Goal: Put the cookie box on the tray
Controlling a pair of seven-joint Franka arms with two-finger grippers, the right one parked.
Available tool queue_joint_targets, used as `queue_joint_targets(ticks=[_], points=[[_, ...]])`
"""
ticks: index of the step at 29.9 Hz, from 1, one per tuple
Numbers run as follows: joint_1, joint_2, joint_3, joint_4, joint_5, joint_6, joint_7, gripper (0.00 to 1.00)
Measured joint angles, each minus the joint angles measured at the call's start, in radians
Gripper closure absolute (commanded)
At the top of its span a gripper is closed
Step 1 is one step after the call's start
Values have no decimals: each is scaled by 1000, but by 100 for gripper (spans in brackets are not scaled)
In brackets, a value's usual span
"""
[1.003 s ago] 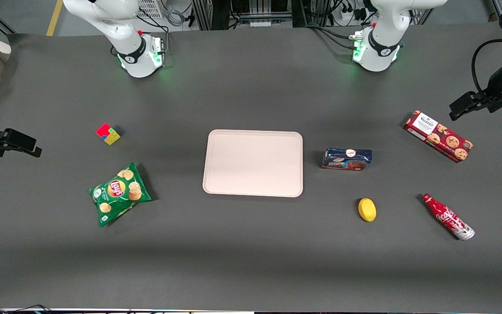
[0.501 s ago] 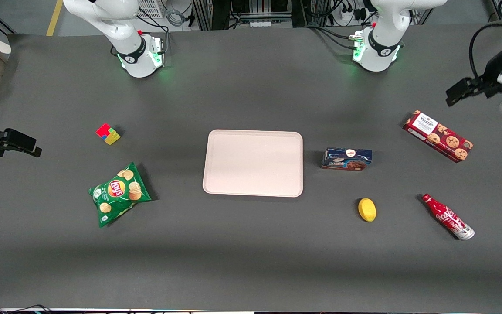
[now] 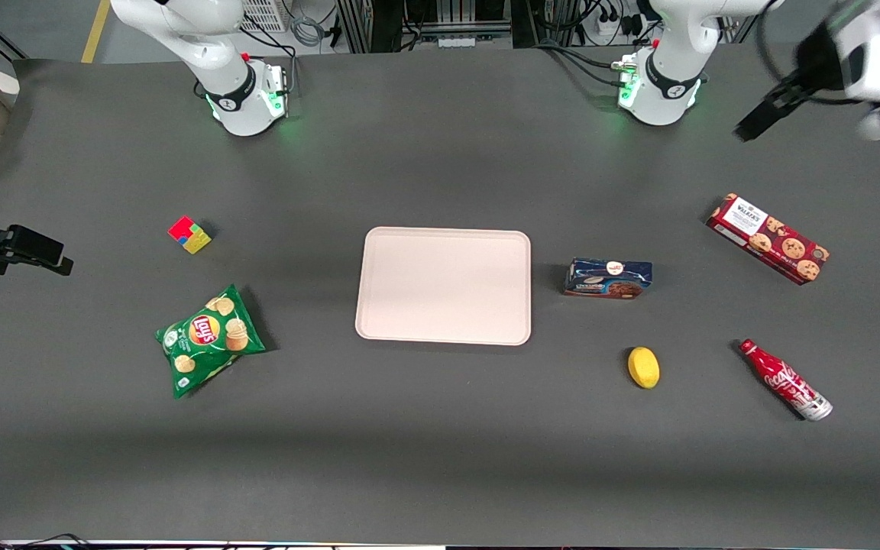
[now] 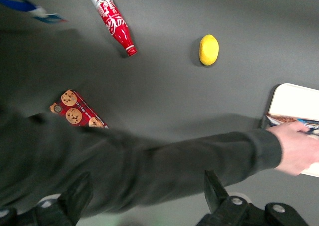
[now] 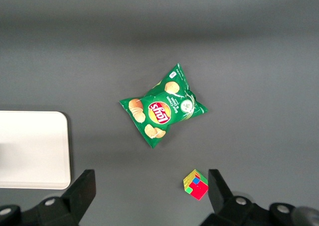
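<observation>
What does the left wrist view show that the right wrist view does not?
Left wrist only: the open left gripper high over the table's working-arm end, a cola bottle, a lemon, a red cookie carton, and a person's sleeved arm with its hand at the cookie box beside the tray. Right wrist only: a chips bag and a puzzle cube. Both: the tray and the dark table.

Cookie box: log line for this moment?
phase: pre-grasp | gripper: open, above table, apart from cookie box | cookie box: on table beside tray, not yet on it
</observation>
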Motion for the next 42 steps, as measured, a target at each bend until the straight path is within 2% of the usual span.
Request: queue_joint_targets(ticks=[9,13,18,27,42], points=[[0,138,-1,-202,-14,421,-210,0],[0,174,-14,-304,-17,622,-251,0],[-1,233,-41,-366,-19,789,-271,0],[-4,338,-59,-403,-19,937,-296,0],[-10,347,-80,-446,11,955,-304,0]])
